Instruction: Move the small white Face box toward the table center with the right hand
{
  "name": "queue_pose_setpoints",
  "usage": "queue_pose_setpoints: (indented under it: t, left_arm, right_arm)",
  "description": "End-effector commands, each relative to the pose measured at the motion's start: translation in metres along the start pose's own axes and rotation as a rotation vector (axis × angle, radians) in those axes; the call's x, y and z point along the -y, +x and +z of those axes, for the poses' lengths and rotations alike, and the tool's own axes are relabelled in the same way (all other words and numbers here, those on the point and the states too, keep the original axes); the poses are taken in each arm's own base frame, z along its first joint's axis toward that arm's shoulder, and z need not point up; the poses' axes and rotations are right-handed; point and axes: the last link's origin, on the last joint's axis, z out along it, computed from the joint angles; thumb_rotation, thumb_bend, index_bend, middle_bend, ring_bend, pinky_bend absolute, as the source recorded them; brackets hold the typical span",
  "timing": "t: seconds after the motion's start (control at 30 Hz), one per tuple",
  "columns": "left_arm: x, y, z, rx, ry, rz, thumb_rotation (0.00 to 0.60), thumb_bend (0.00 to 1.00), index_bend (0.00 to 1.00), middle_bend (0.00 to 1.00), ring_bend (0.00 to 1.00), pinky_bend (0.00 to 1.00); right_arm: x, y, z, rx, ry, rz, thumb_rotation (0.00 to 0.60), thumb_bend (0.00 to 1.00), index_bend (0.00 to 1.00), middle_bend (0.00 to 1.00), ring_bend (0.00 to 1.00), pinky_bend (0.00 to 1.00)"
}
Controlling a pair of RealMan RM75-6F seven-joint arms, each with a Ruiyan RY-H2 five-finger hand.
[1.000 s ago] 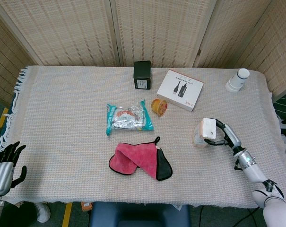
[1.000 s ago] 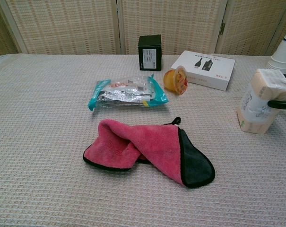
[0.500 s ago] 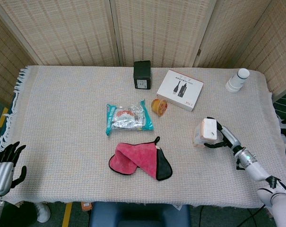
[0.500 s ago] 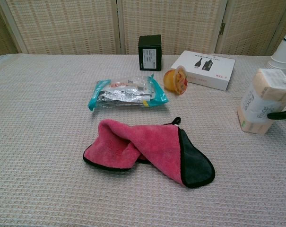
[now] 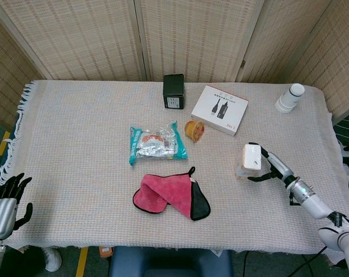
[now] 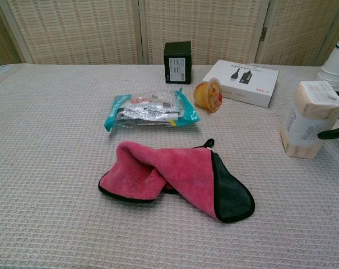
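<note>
The small white Face box (image 5: 249, 160) (image 6: 310, 120) stands upright on the right part of the table, right of the pink cloth. My right hand (image 5: 269, 167) reaches it from the right, and its dark fingers (image 6: 333, 134) wrap around the box's right side and hold it. In the chest view only those fingers show, at the right edge. My left hand (image 5: 6, 199) hangs off the table's front left corner with its fingers apart and nothing in it.
A pink and black cloth (image 5: 171, 196) lies at front centre. Behind it are a teal snack packet (image 5: 157, 143) and an orange jelly cup (image 5: 193, 129). A black box (image 5: 173, 91), a white flat box (image 5: 220, 109) and a white bottle (image 5: 290, 97) stand further back.
The Face box has turned slightly in nearly the same place. My right forearm has swung out to the right while the fingers stay around the box.
</note>
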Motion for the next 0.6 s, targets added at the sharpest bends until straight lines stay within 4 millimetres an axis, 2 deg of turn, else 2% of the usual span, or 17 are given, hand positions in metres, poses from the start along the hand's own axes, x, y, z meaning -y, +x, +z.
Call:
queue_pose_setpoints:
  t: [0.03, 0.13, 0.23, 0.43, 0.6]
  left_arm:
    - [0.000, 0.000, 0.000, 0.001, -0.001, 0.000, 0.600, 0.51, 0.12, 0.00, 0.00, 0.13]
    - [-0.001, 0.000, 0.000, 0.001, -0.002, -0.001, 0.600, 0.51, 0.12, 0.00, 0.00, 0.13]
    - [-0.002, 0.001, -0.002, -0.001, -0.006, -0.003, 0.600, 0.51, 0.12, 0.00, 0.00, 0.13]
    - [-0.004, 0.002, -0.004, 0.000, -0.011, -0.001, 0.600, 0.51, 0.12, 0.00, 0.00, 0.13]
    - [-0.005, 0.002, -0.004, 0.003, -0.010, 0.000, 0.600, 0.51, 0.12, 0.00, 0.00, 0.13]
  right_arm:
    - [0.015, 0.009, -0.005, -0.021, 0.038, -0.049, 0.600, 0.07, 0.00, 0.00, 0.00, 0.00]
    - [0.025, 0.012, -0.010, -0.035, 0.058, -0.084, 0.600, 0.07, 0.00, 0.00, 0.00, 0.00]
    - [0.062, 0.029, -0.018, -0.202, 0.176, -0.151, 0.600, 0.07, 0.00, 0.00, 0.00, 0.00]
    - [0.105, 0.025, -0.042, -0.335, 0.168, -0.293, 0.600, 0.07, 0.00, 0.00, 0.00, 0.00]
    - [0.117, 0.018, -0.047, -0.272, 0.080, -0.396, 0.600, 0.09, 0.00, 0.00, 0.00, 0.00]
